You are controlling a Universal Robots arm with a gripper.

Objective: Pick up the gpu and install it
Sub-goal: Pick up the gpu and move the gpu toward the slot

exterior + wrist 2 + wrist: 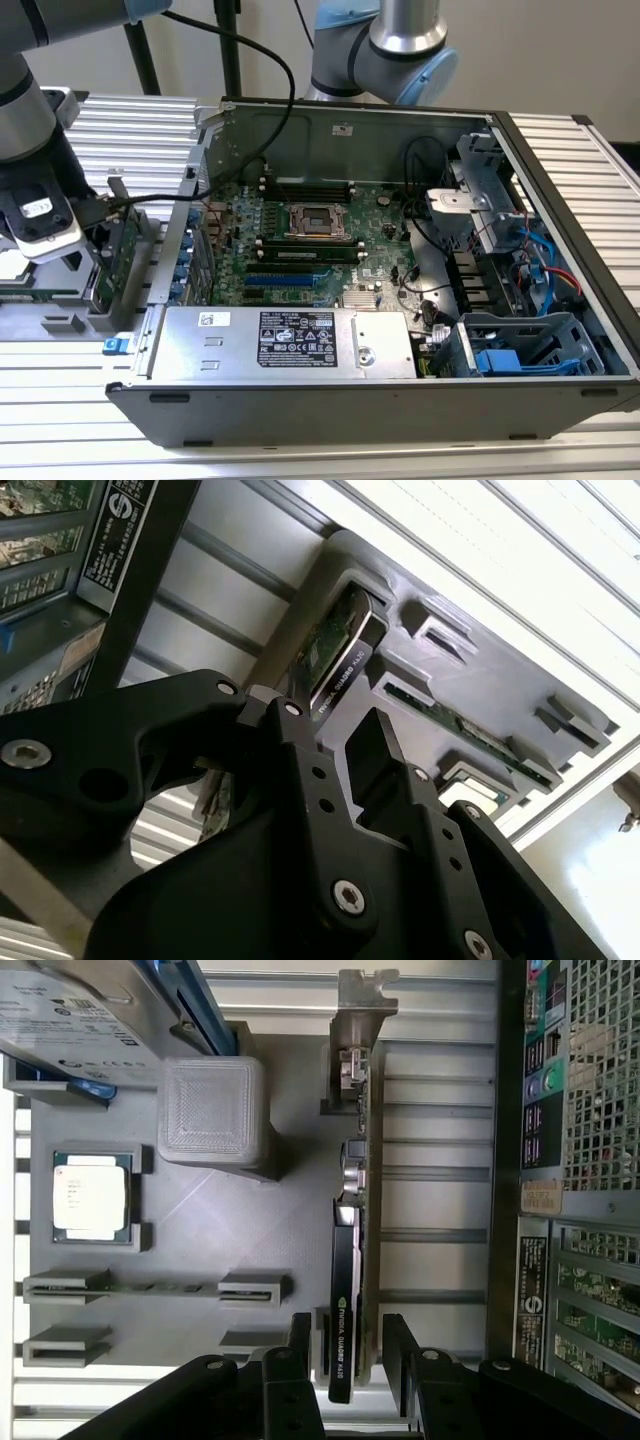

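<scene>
First wrist view, pincer: my pincer (350, 1360) stood open, one finger (300, 1345) on each side of the graphics card (350, 1210), with a thin gap on both sides. It held nothing.
First wrist view, card: it stood on edge in a slot of the grey tray (270, 1250), its metal bracket (365, 1005) at the far end, near the computer case (505, 1160).
Second wrist view: the card's end (335, 655) showed past my black linkage, near the fingertips.
Exterior view: the card (108, 260) stood upright in the tray at the exterior view's left, outside the case.
Risk: I judged that an off-centre close could tilt the card in its slot, or pinch the cooler rather than the board.
Hard to make out: how far down the card my fingers reached.
</scene>
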